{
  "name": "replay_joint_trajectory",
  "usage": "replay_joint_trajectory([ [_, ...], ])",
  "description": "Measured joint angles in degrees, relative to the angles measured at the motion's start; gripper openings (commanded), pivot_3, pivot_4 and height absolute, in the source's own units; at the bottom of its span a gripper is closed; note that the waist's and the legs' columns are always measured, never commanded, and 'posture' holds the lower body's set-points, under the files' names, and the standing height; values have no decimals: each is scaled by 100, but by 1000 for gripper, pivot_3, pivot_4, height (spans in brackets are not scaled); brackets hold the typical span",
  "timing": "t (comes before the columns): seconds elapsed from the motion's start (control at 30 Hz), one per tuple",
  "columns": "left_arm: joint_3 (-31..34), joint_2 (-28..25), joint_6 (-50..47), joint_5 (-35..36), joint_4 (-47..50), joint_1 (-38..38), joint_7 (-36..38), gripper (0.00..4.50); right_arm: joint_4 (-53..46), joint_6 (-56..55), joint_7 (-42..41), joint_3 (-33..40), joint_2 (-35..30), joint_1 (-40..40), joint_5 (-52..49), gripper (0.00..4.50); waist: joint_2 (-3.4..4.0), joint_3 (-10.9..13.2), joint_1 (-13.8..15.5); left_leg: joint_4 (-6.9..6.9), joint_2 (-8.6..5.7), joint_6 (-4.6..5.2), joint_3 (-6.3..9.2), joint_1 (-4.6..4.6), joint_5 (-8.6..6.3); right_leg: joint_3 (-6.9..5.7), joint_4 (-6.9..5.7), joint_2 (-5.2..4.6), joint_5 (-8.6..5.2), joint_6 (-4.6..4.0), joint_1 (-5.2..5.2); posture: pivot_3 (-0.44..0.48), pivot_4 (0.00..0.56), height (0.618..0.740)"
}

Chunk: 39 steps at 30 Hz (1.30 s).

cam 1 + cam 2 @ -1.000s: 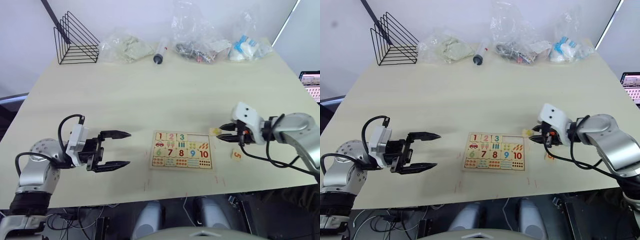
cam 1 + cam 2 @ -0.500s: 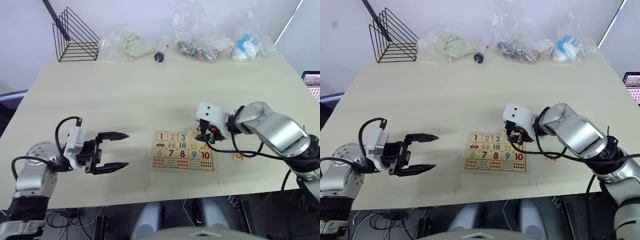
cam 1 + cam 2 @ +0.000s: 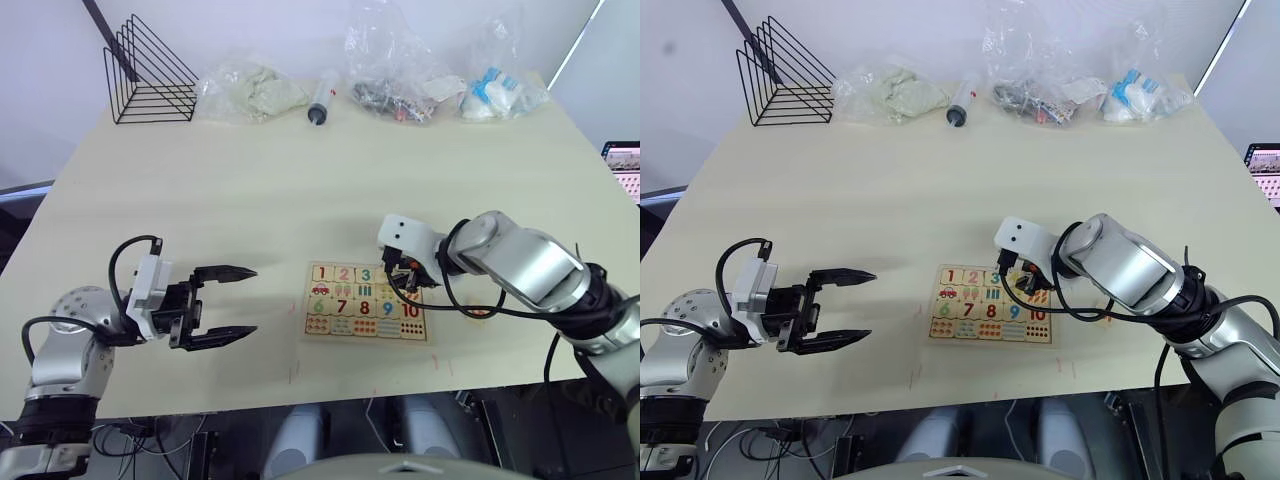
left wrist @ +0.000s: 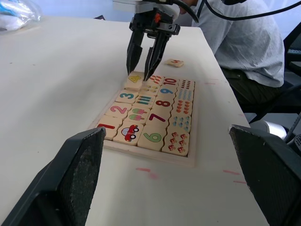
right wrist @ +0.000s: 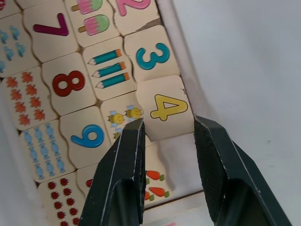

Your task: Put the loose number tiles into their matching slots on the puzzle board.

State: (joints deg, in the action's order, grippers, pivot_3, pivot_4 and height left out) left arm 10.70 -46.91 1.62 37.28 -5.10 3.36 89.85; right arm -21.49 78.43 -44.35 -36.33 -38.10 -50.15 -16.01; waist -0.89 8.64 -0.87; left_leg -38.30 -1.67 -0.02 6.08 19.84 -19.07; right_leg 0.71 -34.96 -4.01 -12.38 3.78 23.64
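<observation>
The puzzle board [image 3: 360, 339] lies on the table in front of me, with tiles 1 [image 3: 320, 273], 2 [image 3: 342, 274] and 3 [image 3: 364, 275] seated in its top row. My right gripper [image 5: 167, 121] is over the top row right beside the 3, shut on the yellow 4 tile [image 5: 164, 107]. That tile sits tilted at the slot, one edge on the board [image 4: 146, 153]. The 5 tile [image 4: 174, 62] lies loose on the table to the board's right. My left gripper [image 3: 252, 299] hovers open left of the board, holding nothing.
A black wire rack [image 3: 150, 80], several plastic bags [image 3: 250, 90] and a syringe-like tube [image 3: 322, 98] line the table's far edge. A person [image 4: 244, 42] sits beyond the table's right side. Bare tabletop lies between the board and the far edge.
My right gripper carried the 4 tile leftward from the table right of the board to the board's top row beside the 3. The left arm stayed put.
</observation>
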Motion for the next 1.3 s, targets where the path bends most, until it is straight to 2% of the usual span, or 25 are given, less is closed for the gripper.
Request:
replay_joint_trajectory([
  [1.3, 2, 3, -38, -4, 0, 6, 39, 4500, 29, -369, -3, -320, -140, -17, 13, 985, -1, -1, -8, 0, 0, 0, -1, 0, 0, 0, -1, 0, 1, 0, 0, 0, 150, 740],
])
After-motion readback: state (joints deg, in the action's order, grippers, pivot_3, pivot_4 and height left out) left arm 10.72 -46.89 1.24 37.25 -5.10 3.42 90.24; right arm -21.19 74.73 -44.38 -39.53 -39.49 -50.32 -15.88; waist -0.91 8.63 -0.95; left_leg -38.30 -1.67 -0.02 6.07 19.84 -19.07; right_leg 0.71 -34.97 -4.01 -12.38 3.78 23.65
